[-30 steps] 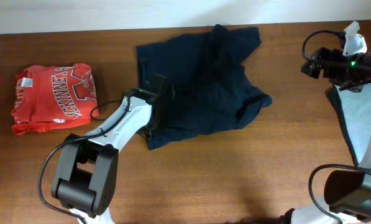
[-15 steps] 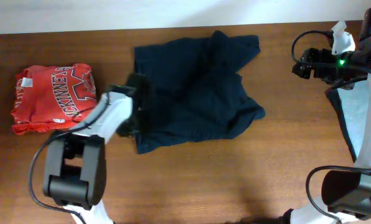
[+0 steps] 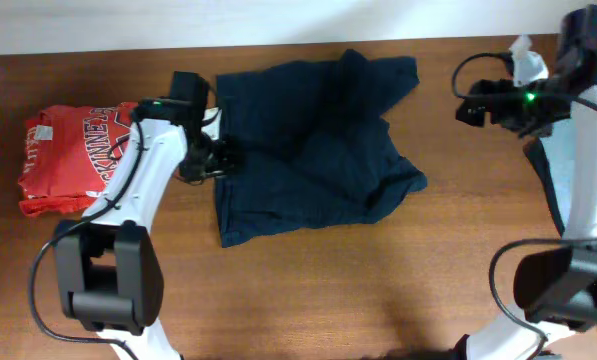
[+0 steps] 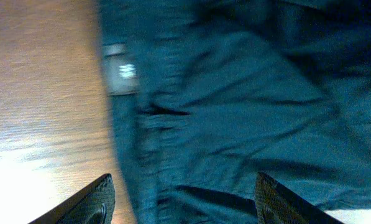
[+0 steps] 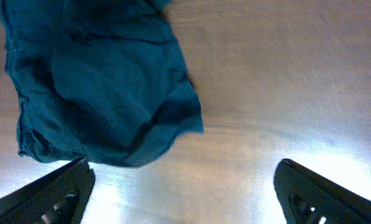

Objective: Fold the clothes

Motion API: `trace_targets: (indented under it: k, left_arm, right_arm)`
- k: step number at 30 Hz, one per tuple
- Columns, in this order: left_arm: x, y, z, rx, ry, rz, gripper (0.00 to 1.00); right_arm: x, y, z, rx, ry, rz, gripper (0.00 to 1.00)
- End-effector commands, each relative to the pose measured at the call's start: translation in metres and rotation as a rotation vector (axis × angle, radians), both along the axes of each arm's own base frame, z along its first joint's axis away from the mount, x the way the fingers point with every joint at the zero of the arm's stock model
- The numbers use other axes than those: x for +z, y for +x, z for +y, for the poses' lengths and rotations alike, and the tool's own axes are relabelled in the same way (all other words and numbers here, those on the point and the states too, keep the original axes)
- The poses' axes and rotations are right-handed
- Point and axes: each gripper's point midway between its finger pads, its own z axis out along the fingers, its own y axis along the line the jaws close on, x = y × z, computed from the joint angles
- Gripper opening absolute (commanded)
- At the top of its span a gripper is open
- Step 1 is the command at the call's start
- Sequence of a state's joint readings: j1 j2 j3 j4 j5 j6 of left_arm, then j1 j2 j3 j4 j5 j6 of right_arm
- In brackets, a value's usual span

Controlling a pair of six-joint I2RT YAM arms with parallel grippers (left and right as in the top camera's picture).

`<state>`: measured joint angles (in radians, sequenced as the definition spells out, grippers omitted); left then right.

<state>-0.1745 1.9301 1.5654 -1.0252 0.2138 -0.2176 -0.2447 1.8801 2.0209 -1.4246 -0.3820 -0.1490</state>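
The clothes point(image 3: 313, 140), a dark navy garment, lie rumpled and partly folded in the middle of the wooden table. My left gripper point(image 3: 216, 162) hovers over the garment's left edge with its jaws open. The left wrist view shows the gripper point(image 4: 184, 180) spread wide above the navy fabric point(image 4: 235, 112), holding nothing. A small white label point(image 4: 122, 68) sits near the garment's edge. My right gripper point(image 3: 468, 105) hangs open over bare wood to the right of the garment. In the right wrist view the gripper point(image 5: 184, 163) is open, and the navy cloth point(image 5: 104, 93) lies ahead at the upper left.
A folded red shirt point(image 3: 78, 155) with white lettering lies at the far left, close to my left arm. A pale grey-blue T-shirt point(image 3: 578, 190) hangs over the table's right edge under my right arm. Bare wood runs along the front of the table point(image 3: 358, 290).
My left gripper has let go of the garment's left edge, opened, and lifted. The garment has shifted slightly left. My right arm has moved left toward the garment.
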Motion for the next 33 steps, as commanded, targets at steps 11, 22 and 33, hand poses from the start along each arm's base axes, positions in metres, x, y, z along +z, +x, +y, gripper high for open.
trace_targets:
  k: [11,22,33]
  left_arm:
    - [-0.038,-0.024,-0.038,-0.145,-0.018,0.015,0.71]
    - [-0.049,-0.026,-0.02,-0.069,0.078,0.029,0.71]
    - [-0.057,-0.022,-0.019,-0.068,0.085,0.029,0.71]
  right_arm:
    - [-0.058,0.059,0.046,0.307,0.059,-0.096,0.99]
    - [-0.109,0.086,0.046,0.416,-0.002,-0.115,0.99]
    - [-0.17,0.096,0.093,0.495,0.143,-0.067,0.99]
